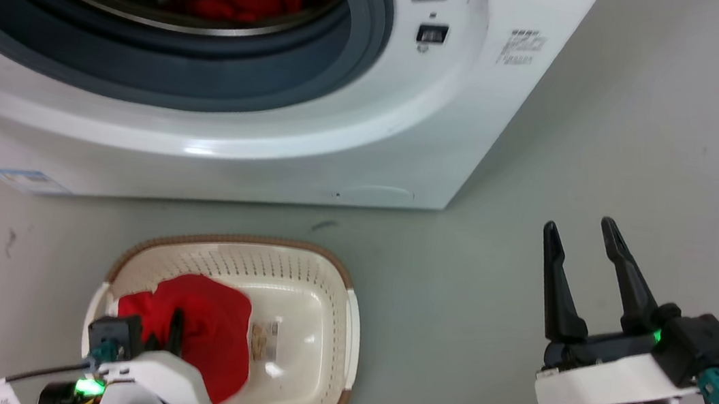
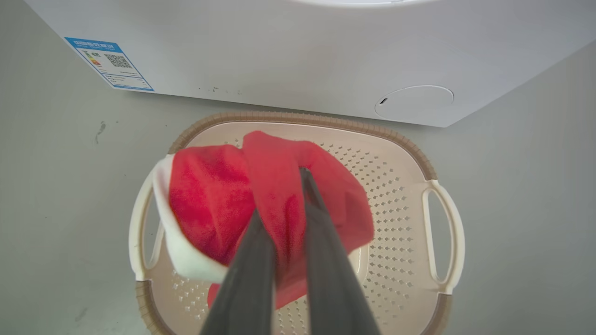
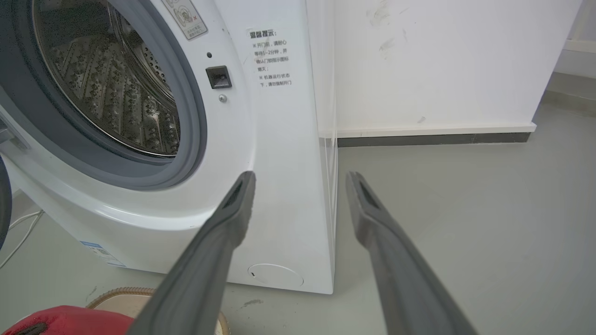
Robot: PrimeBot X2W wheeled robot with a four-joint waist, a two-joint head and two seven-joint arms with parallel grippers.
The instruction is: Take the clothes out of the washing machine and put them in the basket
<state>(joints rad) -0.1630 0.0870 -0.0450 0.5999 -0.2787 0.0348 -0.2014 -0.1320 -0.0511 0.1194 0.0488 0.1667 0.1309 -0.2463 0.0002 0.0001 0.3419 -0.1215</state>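
Bottom centre, left wrist view: our left pincer (image 2: pixel 280 193) clamps red garment (image 2: pixel 209 195) over basket (image 2: pixel 372 128); right pincer (image 1: pixel 578 223) apart. Seems soft, light; pinch folds.

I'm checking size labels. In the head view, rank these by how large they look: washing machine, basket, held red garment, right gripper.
1. washing machine
2. basket
3. held red garment and right gripper: look alike, gripper possibly nearer, so unranked.

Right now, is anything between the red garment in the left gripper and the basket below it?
Nothing visible. The left gripper holds the red garment over the basket, whose visible bottom holds only a label.
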